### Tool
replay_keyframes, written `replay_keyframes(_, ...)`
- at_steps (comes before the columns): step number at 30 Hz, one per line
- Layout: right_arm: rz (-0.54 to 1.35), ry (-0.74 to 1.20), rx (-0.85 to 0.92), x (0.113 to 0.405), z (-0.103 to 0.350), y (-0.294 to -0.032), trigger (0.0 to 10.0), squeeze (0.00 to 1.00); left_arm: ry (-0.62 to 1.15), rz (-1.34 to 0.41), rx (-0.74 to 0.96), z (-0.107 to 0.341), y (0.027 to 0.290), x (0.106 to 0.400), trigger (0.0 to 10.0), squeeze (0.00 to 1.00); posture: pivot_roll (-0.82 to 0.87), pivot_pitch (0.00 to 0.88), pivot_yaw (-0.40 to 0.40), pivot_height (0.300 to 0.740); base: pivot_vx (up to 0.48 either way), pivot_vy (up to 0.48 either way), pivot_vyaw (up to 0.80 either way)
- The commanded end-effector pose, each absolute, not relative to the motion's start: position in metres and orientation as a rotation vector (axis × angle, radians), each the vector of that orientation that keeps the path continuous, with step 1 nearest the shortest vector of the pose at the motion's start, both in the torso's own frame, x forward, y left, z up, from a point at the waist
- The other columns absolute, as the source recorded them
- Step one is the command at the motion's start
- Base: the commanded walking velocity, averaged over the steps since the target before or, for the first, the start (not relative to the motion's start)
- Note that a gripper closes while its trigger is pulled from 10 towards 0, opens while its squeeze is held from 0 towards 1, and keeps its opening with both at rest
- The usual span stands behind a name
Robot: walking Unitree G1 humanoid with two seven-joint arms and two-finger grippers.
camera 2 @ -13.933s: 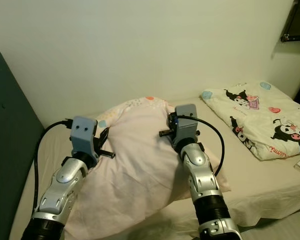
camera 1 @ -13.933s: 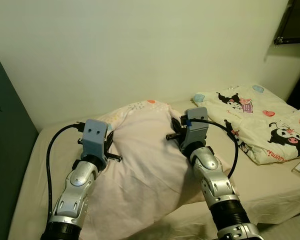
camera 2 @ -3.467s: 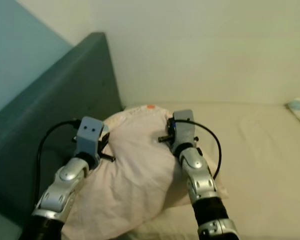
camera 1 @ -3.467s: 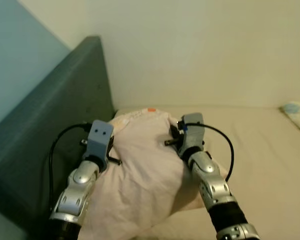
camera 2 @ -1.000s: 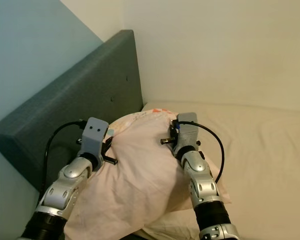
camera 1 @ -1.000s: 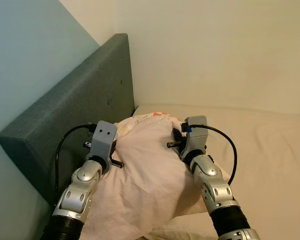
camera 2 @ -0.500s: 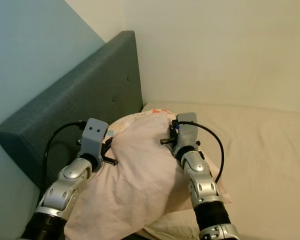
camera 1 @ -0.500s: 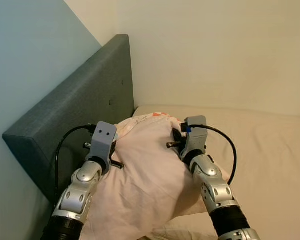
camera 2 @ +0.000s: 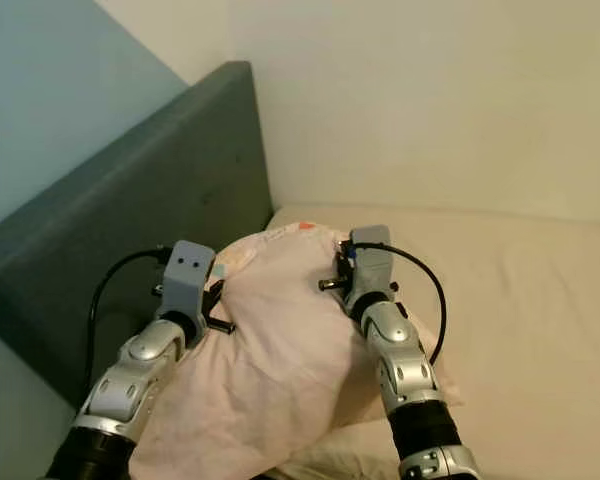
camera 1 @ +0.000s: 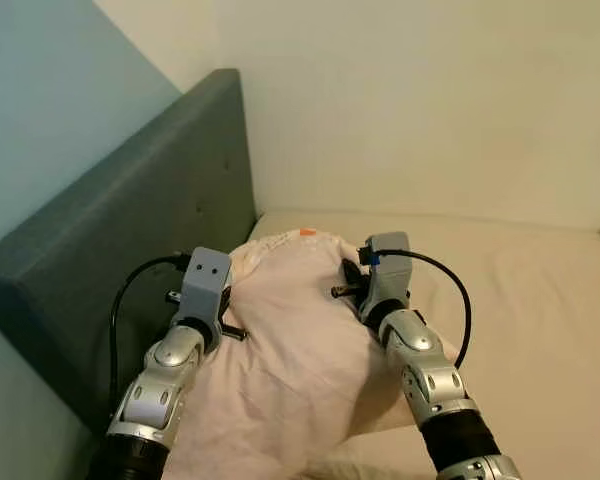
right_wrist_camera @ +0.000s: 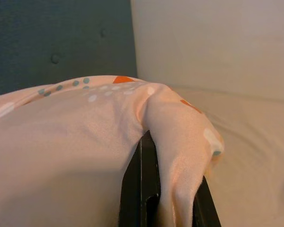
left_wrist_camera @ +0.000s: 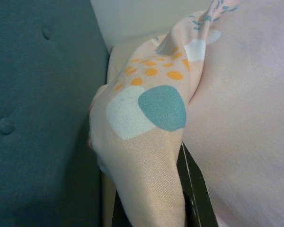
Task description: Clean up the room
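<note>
My left gripper (left_wrist_camera: 151, 198) fingertips are buried under the pink pillow (camera 1: 290, 350) fabric; right gripper (right_wrist_camera: 163, 189) likewise wrapped. The pillow's lower end runs off frame, headboard (camera 1: 110, 260) cropped left.

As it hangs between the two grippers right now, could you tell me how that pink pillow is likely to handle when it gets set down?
Probably soft and floppy: the pink pillow sags between the left gripper and right gripper. Likely light, since pinched corners carry it. It should slump against the headboard rather than stand.
</note>
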State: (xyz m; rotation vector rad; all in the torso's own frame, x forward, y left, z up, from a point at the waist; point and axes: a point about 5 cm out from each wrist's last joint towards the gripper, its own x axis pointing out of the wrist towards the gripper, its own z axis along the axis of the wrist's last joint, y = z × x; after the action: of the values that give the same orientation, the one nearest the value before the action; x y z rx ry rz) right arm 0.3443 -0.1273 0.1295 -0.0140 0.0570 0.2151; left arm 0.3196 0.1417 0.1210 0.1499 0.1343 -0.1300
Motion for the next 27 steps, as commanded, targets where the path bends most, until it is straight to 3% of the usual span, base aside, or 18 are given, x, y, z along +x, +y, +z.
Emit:
replay_keyframes(1, 0.159, -0.002, -0.015, 0.35, 0.143, -0.139, 10.0, 0.0, 0.156, 0.008, 0.165, 0.119, 0.169, 0.318, 10.0, 0.0, -0.05, 0.0, -0.013, 0.716, 0.0, 0.0, 0.0)
replay_keyframes(7, 0.164, -0.007, -0.02, 0.35, 0.143, -0.138, 10.0, 0.0, 0.197, 0.032, 0.208, 0.114, 0.173, 0.317, 10.0, 0.0, -0.05, 0.0, -0.016, 0.716, 0.0, 0.0, 0.0)
replay_keyframes(16, 0.142, 0.055, -0.092, 0.358, 0.137, -0.137, 10.0, 0.0, 0.102, 0.062, 0.165, 0.126, 0.177, 0.323, 10.0, 0.0, -0.04, 0.0, -0.027, 0.716, 0.0, 0.0, 0.0)
replay_keyframes(27, 0.133, 0.09, -0.144, 0.387, 0.152, -0.131, 10.0, 0.0, 0.006, 0.024, 0.307, 0.153, 0.182, 0.356, 10.0, 0.0, -0.05, 0.005, -0.024, 0.716, 0.0, 0.0, 0.0)
